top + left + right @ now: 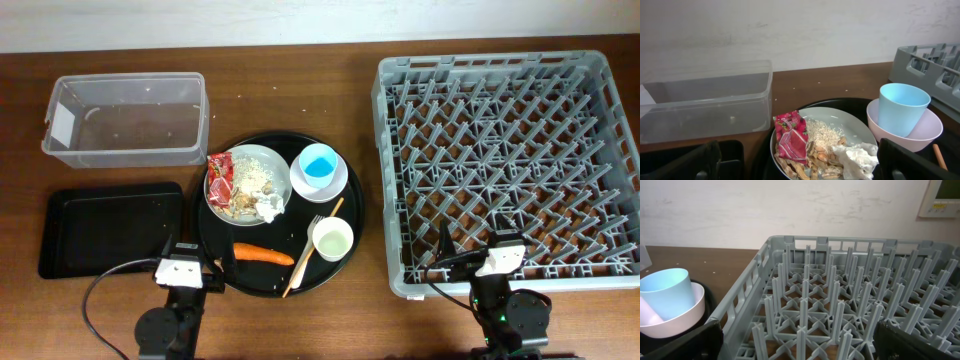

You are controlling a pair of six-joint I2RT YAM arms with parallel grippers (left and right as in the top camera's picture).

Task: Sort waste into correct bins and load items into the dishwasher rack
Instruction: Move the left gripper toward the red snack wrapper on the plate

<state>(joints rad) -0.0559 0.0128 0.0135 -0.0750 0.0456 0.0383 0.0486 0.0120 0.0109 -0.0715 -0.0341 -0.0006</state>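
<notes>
The left gripper (802,161) and right gripper (799,341) hang spread and empty at the bottom edge. The red crinkled wrapper (219,175) lies on the white plate (265,155) at centre — probably collected there for sorting. At right the dishwasher rack (500,62) holds nothing.

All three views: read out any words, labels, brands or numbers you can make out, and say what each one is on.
No text here is legible.
On the red wrapper: pale print, too blurred to read.
On the white label at the end of the clear tub: too small to read, possibly blank.
On the wall panel in the right wrist view: small marks, too blurred to read.
</notes>
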